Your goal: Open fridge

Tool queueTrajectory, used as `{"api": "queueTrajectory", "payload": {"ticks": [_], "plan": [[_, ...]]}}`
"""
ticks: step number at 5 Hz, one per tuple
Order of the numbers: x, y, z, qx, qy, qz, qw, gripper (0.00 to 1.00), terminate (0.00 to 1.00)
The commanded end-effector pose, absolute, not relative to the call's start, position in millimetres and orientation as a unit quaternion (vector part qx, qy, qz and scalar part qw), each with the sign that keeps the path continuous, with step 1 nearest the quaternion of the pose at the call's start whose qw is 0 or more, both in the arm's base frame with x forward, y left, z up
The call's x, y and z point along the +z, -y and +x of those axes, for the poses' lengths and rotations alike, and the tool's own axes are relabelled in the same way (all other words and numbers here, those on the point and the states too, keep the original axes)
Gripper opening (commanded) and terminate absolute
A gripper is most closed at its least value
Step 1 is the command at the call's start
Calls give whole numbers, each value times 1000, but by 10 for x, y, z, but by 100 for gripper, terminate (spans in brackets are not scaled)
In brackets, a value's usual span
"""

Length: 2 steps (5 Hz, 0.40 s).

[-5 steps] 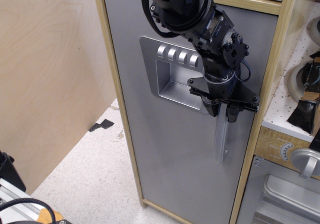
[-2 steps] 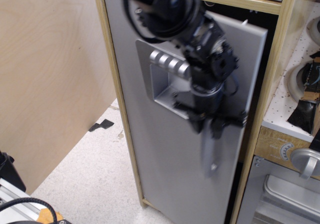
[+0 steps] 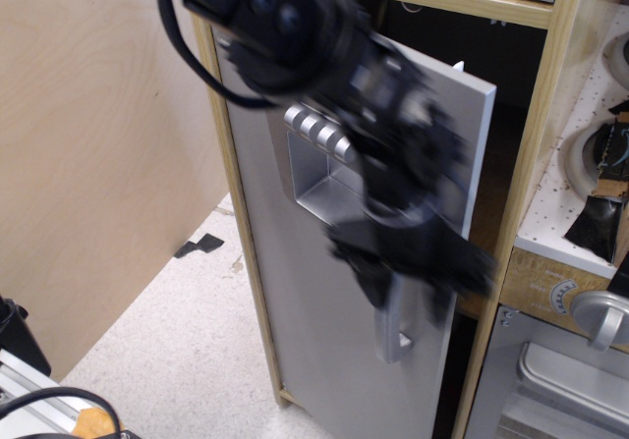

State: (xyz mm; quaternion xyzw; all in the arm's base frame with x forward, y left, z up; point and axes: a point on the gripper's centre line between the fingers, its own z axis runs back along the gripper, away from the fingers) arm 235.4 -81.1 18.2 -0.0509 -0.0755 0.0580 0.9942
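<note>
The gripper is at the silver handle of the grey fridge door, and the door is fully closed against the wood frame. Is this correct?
Not quite. In observation.image the fridge door is partly open: a dark gap shows between its right edge and the wood frame. The blurred gripper is indeed at the silver handle.

The fridge (image 3: pixel 295 292) door is showing flat grey, with a silver dispenser panel (image 3: pixel 324 179) and silver handle (image 3: pixel 398 321). Its frame (image 3: pixel 228 179) is showing light wood. The claw (image 3: pixel 408 262) is appearing black. The floor (image 3: pixel 187 360) is showing speckled off-white.
</note>
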Motion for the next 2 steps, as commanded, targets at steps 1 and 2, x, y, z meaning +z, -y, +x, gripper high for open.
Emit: {"api": "queueTrajectory", "payload": {"ticks": [1, 2], "plan": [[315, 1249, 2145, 25, 46, -73, 996, 100, 0], [331, 1435, 2263, -69, 29, -93, 993, 100, 0]]}}
